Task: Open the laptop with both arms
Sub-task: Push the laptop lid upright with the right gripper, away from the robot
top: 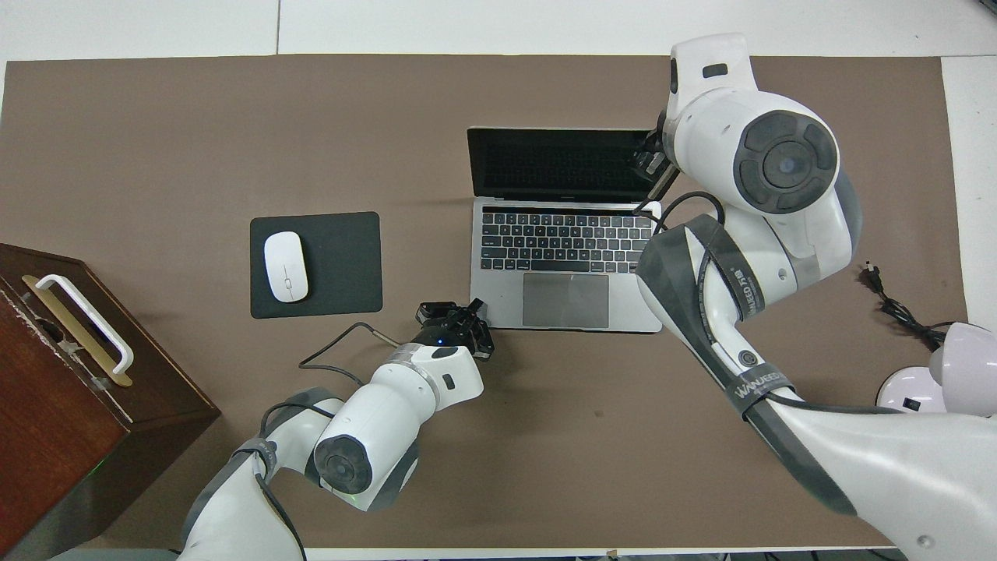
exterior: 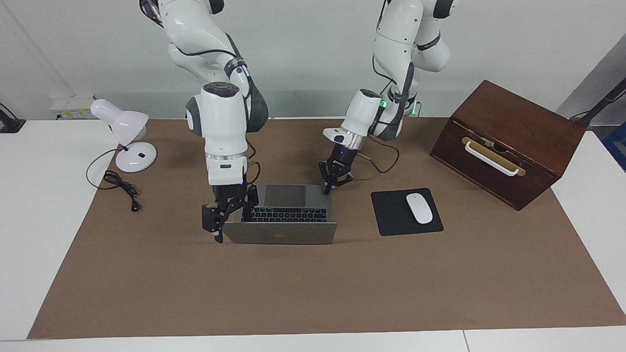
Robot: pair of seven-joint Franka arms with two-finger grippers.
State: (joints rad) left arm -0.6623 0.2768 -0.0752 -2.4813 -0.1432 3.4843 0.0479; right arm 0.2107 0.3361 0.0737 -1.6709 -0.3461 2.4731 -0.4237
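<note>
We see the thin silver-grey laptop (exterior: 279, 232) beside the black mouse pad (exterior: 391, 215), lid leaning well open. Left claw (exterior: 326, 189), closed empty, pins its base corner; right claw (exterior: 222, 222) is open at the lid's corner. We judge the hinge stiff, the screen fragile: hold edges.

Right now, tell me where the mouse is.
The mouse lies on the black pad, beside the laptop, toward the left arm's end of the table.
</note>
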